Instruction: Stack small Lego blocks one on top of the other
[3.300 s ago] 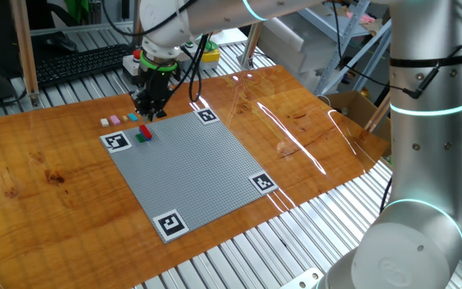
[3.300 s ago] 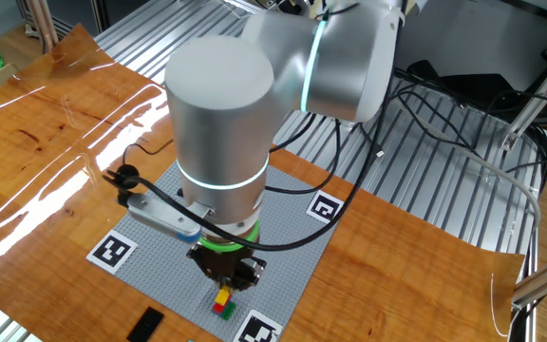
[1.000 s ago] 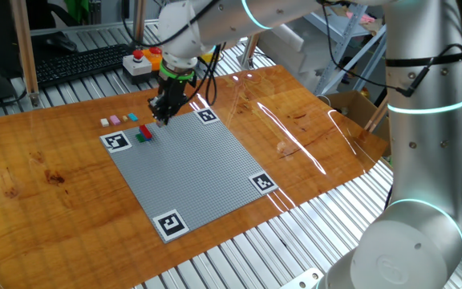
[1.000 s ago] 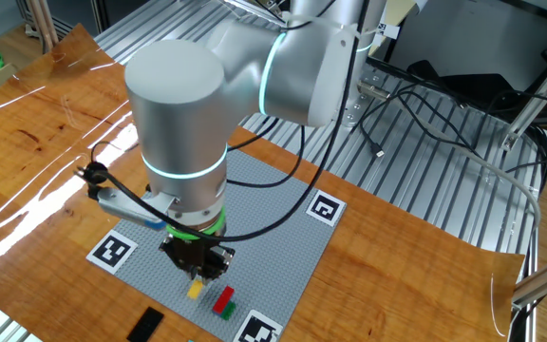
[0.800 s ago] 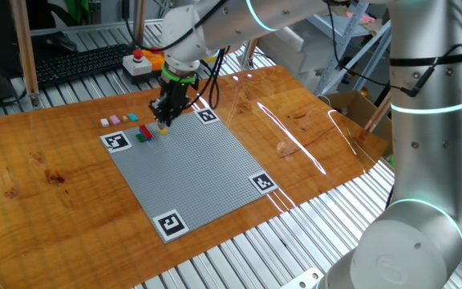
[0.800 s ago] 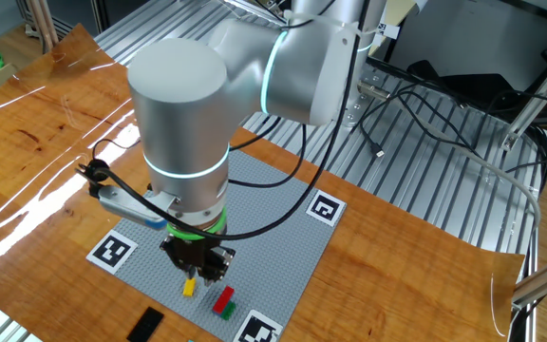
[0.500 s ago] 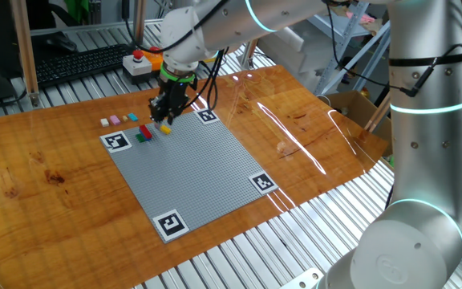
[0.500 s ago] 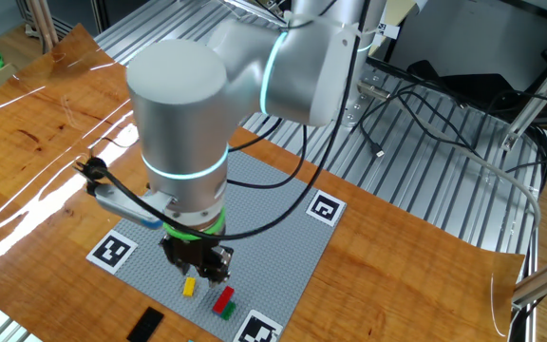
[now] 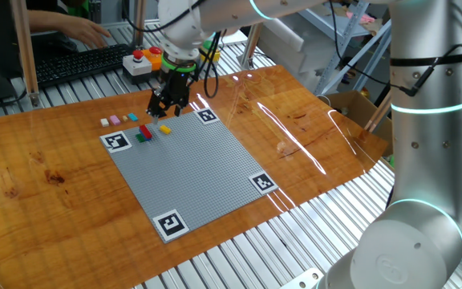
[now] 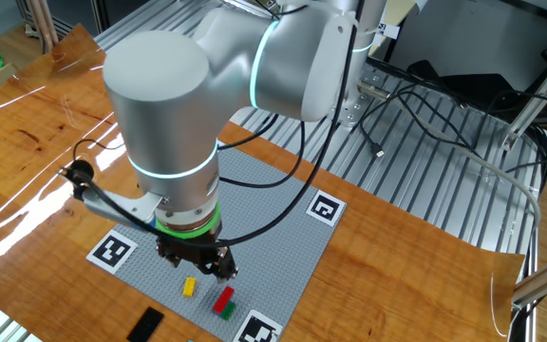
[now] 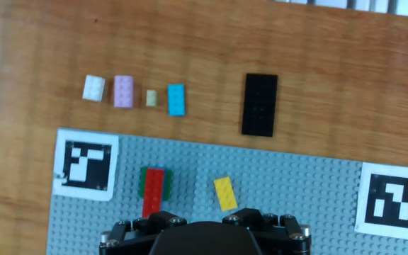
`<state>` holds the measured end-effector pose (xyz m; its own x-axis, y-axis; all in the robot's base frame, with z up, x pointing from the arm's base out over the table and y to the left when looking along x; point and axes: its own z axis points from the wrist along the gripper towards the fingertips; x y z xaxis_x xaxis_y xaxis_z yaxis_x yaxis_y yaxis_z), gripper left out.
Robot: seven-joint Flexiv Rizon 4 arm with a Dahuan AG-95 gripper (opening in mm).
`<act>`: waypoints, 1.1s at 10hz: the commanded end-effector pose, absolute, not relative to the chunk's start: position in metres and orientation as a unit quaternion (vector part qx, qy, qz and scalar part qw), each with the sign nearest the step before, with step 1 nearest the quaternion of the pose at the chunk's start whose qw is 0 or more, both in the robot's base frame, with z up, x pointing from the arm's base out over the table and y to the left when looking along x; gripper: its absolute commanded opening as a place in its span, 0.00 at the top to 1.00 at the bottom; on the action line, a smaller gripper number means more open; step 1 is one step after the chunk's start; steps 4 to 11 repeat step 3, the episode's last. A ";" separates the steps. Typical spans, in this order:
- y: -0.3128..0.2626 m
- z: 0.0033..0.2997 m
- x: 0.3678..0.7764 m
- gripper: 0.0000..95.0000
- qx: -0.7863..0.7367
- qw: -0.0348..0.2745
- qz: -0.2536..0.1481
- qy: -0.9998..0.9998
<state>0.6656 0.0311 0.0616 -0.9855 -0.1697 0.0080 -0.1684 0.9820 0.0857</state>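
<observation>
We are hovering our gripper [image 9: 167,109] above the grey baseplate [image 9: 191,172] with nothing between the fingers; the gap is wide.

In the hand view, the yellow brick [image 11: 224,193] is lying slightly askew on the baseplate, at about three o'clock from the red-on-green stack [image 11: 153,191] and just apart from it. We are judging that its tilt means it is resting loose on the studs, not pressed home.

Off the plate, at twelve o'clock from the stack, a row is waiting on the bare wooden table [image 11: 331,57]: the white brick [image 11: 93,88], the pink brick [image 11: 124,91], a small pale brick [image 11: 151,98] and the blue brick [image 11: 176,100], with the longer black brick [image 11: 260,104] set apart at three o'clock. That tidy row looks like a supply line for later picks.

We are seeing no container here.
</observation>
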 end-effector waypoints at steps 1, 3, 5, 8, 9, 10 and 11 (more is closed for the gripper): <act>0.031 0.061 0.667 0.20 0.078 0.010 -0.036 -0.996; 0.031 0.061 0.667 0.20 0.077 0.011 -0.035 -0.996; 0.031 0.061 0.667 0.20 0.077 0.011 -0.035 -0.996; 0.031 0.061 0.667 0.20 0.077 0.011 -0.035 -0.996; 0.031 0.061 0.667 0.20 0.077 0.011 -0.035 -0.996; 0.031 0.061 0.667 0.20 0.077 0.011 -0.035 -0.996; 0.031 0.061 0.667 0.20 0.077 0.011 -0.035 -0.996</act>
